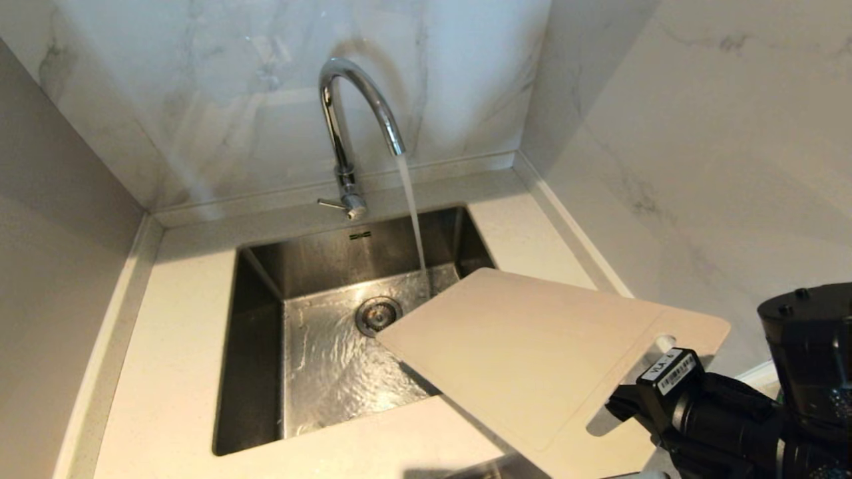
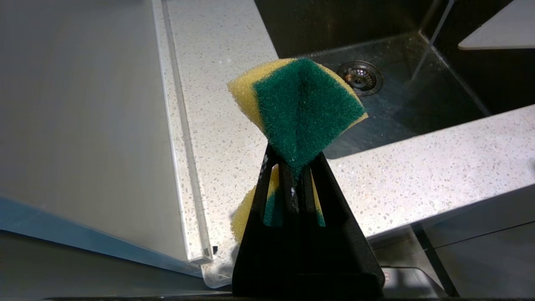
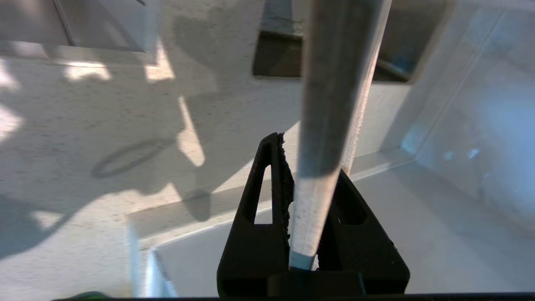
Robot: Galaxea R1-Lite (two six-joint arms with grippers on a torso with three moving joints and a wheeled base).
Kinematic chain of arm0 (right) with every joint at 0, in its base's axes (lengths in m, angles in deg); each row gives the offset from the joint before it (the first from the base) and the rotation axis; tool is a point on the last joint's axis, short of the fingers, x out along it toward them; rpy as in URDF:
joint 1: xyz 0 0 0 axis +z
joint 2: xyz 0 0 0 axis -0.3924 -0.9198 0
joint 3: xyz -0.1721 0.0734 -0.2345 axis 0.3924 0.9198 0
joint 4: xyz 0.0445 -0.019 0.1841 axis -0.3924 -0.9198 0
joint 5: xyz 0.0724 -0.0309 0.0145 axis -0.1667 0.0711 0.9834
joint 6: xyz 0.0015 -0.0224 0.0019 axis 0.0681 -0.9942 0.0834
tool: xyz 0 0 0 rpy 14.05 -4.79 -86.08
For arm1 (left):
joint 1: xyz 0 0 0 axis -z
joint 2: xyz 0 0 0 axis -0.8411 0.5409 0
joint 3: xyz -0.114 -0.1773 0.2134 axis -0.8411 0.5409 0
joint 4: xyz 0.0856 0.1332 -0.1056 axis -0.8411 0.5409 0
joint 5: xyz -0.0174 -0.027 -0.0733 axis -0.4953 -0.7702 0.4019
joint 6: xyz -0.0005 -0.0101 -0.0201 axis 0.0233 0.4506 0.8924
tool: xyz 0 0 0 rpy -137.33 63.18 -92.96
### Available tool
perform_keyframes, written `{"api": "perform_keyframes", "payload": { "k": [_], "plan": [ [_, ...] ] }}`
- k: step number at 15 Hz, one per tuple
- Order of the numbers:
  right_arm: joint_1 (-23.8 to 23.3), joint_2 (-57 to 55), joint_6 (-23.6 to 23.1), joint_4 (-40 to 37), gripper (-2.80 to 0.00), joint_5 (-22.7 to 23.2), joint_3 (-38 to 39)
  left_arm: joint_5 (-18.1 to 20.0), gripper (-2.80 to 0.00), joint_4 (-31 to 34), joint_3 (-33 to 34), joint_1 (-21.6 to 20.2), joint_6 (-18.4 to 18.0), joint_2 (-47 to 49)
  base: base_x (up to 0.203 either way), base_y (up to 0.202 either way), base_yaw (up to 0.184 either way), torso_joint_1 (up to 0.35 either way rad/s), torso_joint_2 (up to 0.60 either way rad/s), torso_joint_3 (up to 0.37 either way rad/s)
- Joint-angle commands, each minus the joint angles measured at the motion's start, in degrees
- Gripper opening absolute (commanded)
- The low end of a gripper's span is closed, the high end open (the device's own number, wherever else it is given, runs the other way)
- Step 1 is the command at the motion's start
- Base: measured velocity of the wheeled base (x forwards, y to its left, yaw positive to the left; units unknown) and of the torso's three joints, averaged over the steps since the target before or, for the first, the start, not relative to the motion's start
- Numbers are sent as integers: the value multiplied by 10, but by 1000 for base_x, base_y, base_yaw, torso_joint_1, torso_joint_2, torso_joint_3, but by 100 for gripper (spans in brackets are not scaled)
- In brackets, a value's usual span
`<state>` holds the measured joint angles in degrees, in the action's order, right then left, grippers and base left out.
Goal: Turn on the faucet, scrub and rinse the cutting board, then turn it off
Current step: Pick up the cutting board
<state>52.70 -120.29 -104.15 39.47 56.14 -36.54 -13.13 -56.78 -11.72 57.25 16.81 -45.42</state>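
Head view: cutting board [image 1: 532, 352] held lower right, stream upper left of it.
Right gripper [image 1: 655, 372] clamps its slotted end; left gripper [image 2: 299, 167] pinches sponge [image 2: 301, 108].

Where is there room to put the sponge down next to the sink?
The bare counter between the sink and the left wall is free, and so is the strip in front of the sink. The right side is crowded: the cutting board, clamped in the right gripper, hangs over it. The left gripper holds the sponge.
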Motion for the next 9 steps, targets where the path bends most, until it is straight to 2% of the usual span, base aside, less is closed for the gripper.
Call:
{"api": "perform_keyframes", "payload": {
  "k": [1, 4, 6, 9],
  "plan": [
    [0, -7, -13, 1, -280, 0, -9, 0, -280, 0, 2, 0, 0, 0, 0, 0, 0, 0, 0, 0],
    [1, -13, -16, 2, -280, 5, -13, 0, -280, 0, 1, 0, 0, 0, 0, 0, 0, 0, 0, 0],
    [1, -14, -38, 19, -280, 21, -15, 0, -280, 0, 1, 0, 0, 0, 0, 0, 0, 0, 0, 0],
    [1, -14, -65, 34, -280, 21, -19, 0, -280, 0, 2, 0, 0, 0, 0, 0, 0, 0, 0, 0]
  ]
}}
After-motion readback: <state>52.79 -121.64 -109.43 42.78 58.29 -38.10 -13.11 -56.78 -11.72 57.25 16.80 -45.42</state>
